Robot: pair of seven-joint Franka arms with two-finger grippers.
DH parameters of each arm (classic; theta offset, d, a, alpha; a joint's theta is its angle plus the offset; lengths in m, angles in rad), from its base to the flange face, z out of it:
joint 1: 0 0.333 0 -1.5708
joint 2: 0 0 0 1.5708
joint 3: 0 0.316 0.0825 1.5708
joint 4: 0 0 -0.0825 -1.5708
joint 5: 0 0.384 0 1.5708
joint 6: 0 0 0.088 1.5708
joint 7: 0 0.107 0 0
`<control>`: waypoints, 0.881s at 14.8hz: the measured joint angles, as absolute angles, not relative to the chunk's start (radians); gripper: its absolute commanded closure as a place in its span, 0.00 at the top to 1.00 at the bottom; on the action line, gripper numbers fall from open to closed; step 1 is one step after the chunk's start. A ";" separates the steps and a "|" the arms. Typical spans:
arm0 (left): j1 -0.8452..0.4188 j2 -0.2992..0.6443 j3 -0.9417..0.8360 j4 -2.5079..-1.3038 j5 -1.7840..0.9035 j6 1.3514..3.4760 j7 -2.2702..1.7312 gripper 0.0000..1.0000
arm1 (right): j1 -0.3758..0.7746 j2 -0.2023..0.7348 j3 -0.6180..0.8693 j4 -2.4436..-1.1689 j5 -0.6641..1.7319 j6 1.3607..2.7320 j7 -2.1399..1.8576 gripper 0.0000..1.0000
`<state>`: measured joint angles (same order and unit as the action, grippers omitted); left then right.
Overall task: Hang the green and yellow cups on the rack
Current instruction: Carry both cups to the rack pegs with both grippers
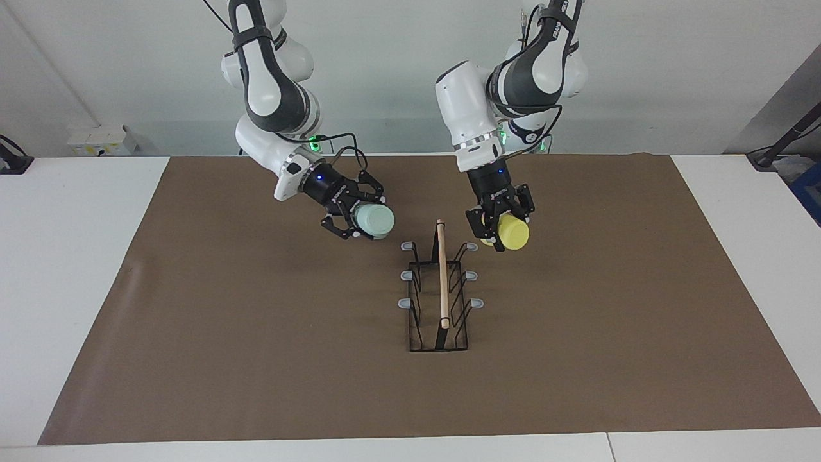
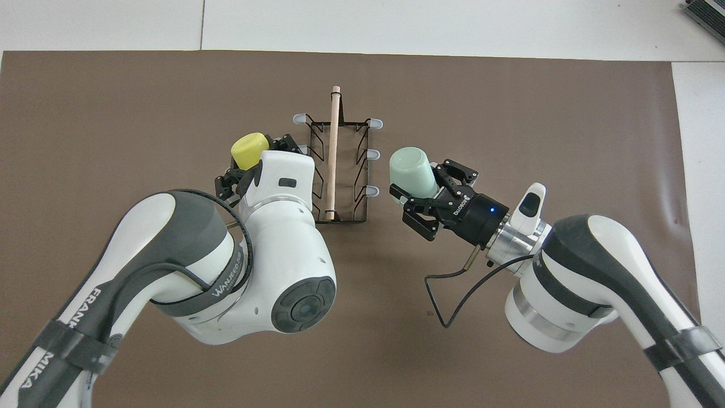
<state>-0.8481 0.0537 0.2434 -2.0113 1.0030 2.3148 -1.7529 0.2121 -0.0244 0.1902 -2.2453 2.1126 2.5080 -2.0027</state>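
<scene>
While both grippers hold smooth tapered cups, the wire rack (image 1: 440, 289) stands bare.

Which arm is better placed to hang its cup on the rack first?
Left, I'd guess. The left gripper holds the yellow cup right beside a prong at the robots' end of the rack. The right gripper holds the green cup about as near to its side's prongs.

The green cup (image 1: 374, 221) is a pale mint and the yellow cup (image 1: 512, 231) a bright, plain yellow. The rack (image 1: 440, 292) is black wire with a light wooden rod (image 1: 442, 274) and grey-tipped prongs (image 1: 406, 246). A flat brown mat (image 1: 256, 333) covers the white tabletop (image 1: 64, 256), and each white-and-grey arm ends in a black pincer.
</scene>
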 measured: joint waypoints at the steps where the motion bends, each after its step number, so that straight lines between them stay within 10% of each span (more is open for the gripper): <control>1: -0.856 0.054 0.244 -2.023 1.029 2.323 -1.783 0.00 | 0.221 -0.020 0.190 -2.249 2.158 2.503 -2.031 0.00; 12: -0.943 0.125 0.243 -2.065 1.226 2.276 -2.077 0.00 | 0.254 0.072 0.190 -2.256 2.377 2.406 -2.228 0.00; 13: -0.945 0.134 0.244 -2.066 1.230 2.273 -2.085 0.11 | 0.256 0.073 0.190 -2.255 2.384 2.405 -2.241 0.00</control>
